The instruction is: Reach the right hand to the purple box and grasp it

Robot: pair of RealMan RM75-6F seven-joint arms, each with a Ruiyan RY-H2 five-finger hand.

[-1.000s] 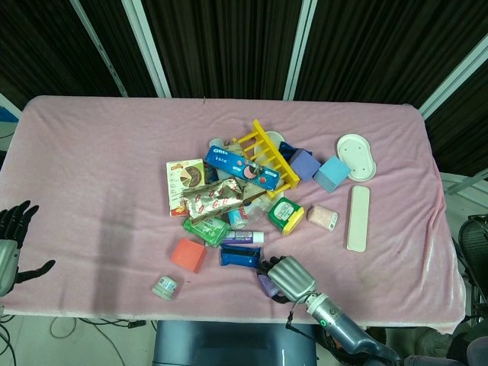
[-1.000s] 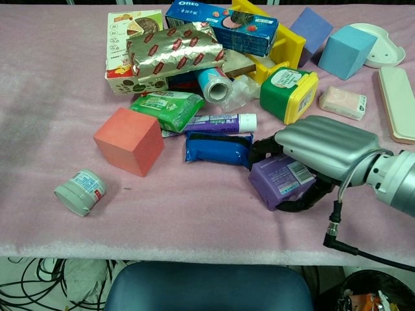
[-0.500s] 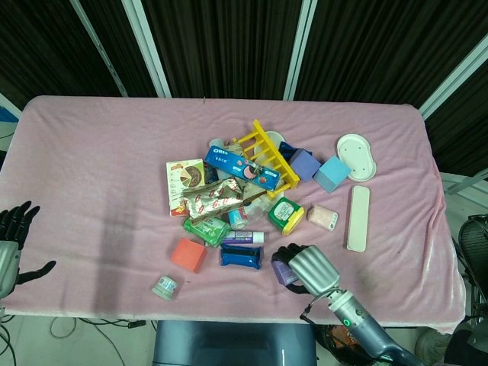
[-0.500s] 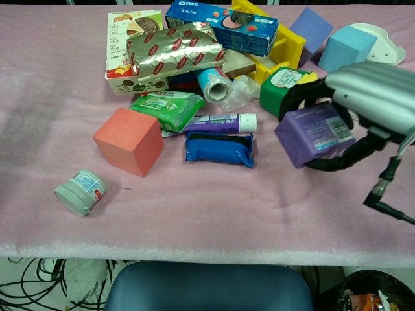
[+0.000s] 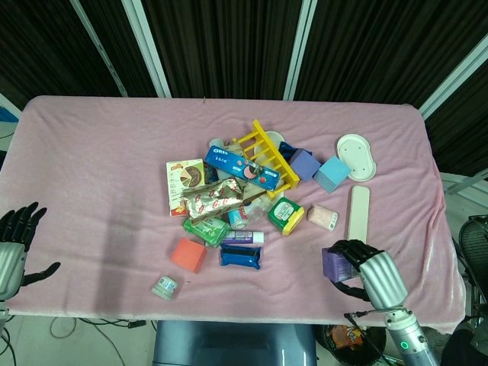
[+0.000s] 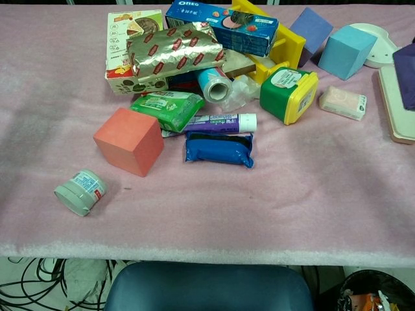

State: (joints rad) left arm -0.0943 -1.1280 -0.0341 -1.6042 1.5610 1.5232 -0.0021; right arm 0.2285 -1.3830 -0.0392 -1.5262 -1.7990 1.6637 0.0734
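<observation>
Purple on its visible faces, the purple box (image 5: 333, 263) sits in the grip of the right hand (image 5: 374, 274), whose dark fingers (image 5: 349, 250) curl over its top and front while the silver back of the hand lies just to its right. In the head view the box is near the front right of the table (image 5: 99, 145), just below the long white tray (image 5: 358, 217) and well apart from the heap in the middle; in the chest view only a purple corner shows at the right edge, in front of that tray and seemingly above the cloth, though how high cannot be told. By that reading the reach and the grasp both look done, and what is left is only to keep the hold secure. Nearest in the pile are the pink soap bar (image 5: 323, 217) and the green and yellow tub (image 5: 286, 215), then the blue pouch (image 5: 241, 256), the toothpaste tube (image 5: 244, 238) and the orange cube (image 5: 188, 255). Further back lie the Oreo box (image 5: 245, 169), the yellow rack (image 5: 267, 156), the light blue cube (image 5: 331, 174) and the oval white dish (image 5: 357, 157). The left hand (image 5: 17, 248) hangs at the table's front left corner, fingers apart and holding nothing.
</observation>
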